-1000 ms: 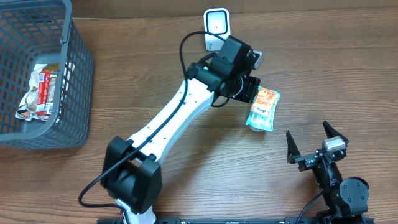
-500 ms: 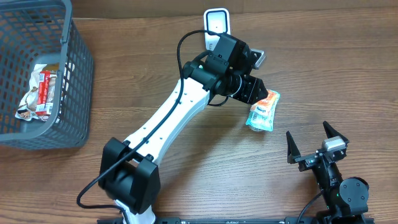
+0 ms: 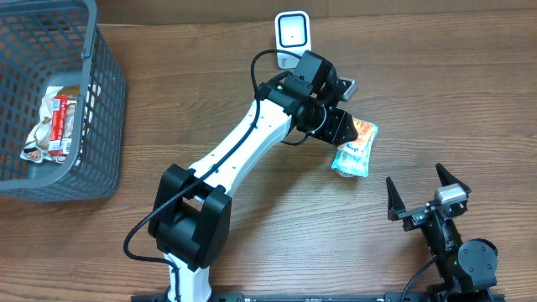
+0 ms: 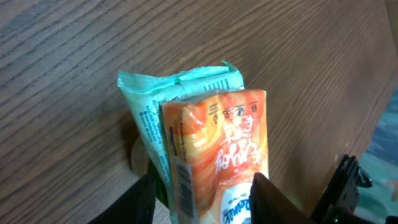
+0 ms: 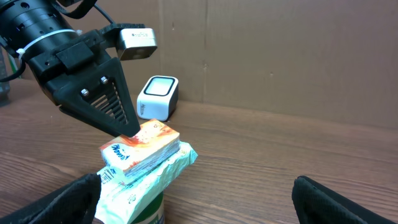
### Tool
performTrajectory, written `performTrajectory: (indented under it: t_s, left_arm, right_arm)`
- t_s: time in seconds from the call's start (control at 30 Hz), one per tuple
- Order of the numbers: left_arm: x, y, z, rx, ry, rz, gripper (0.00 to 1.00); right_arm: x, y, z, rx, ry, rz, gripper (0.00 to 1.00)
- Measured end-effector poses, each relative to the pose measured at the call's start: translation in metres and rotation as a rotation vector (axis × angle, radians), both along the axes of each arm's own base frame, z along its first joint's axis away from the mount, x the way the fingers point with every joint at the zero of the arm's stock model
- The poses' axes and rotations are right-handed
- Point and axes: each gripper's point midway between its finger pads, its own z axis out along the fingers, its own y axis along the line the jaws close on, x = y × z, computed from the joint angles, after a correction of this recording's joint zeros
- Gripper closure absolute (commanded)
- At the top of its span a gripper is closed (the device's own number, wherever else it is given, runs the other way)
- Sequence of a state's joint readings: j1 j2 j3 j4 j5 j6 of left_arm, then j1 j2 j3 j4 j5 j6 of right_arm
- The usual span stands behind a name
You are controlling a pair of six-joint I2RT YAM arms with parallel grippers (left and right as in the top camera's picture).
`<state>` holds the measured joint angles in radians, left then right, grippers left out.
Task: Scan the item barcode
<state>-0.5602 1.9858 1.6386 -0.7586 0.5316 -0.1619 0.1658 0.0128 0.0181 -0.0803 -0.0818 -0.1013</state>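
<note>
Nearest my base, short of the snack packet, my right jaws stand wide. My left jaws straddle the packet where it lies on a jar; whether they pinch it I cannot tell. Beyond the packet stands the scanner.

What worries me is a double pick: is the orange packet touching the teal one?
Touching. Right wrist view: orange packet rests directly on the teal packet, no gap.

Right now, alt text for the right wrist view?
The left gripper hangs tip-down at an orange-and-teal snack packet resting on a jar on a wooden table. A white barcode scanner stands behind them, before a brown wall.
</note>
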Motion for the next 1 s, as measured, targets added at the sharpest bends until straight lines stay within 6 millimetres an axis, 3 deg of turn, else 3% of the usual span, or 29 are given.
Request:
performTrajectory:
  t_s: [0.63,0.8,1.0]
  left_arm:
    - [-0.004,-0.004,-0.015,0.013,0.027,-0.020,0.54]
    - [-0.006,-0.006,-0.015,0.013,0.028,-0.025,0.62]
    - [-0.006,-0.007,-0.015,0.013,0.028,-0.027,0.61]
  right_arm:
    - [0.000,0.000,0.000,0.000,0.000,0.000,0.00]
    - [0.000,0.000,0.000,0.000,0.000,0.000,0.00]
    - [0.000,0.000,0.000,0.000,0.000,0.000,0.00]
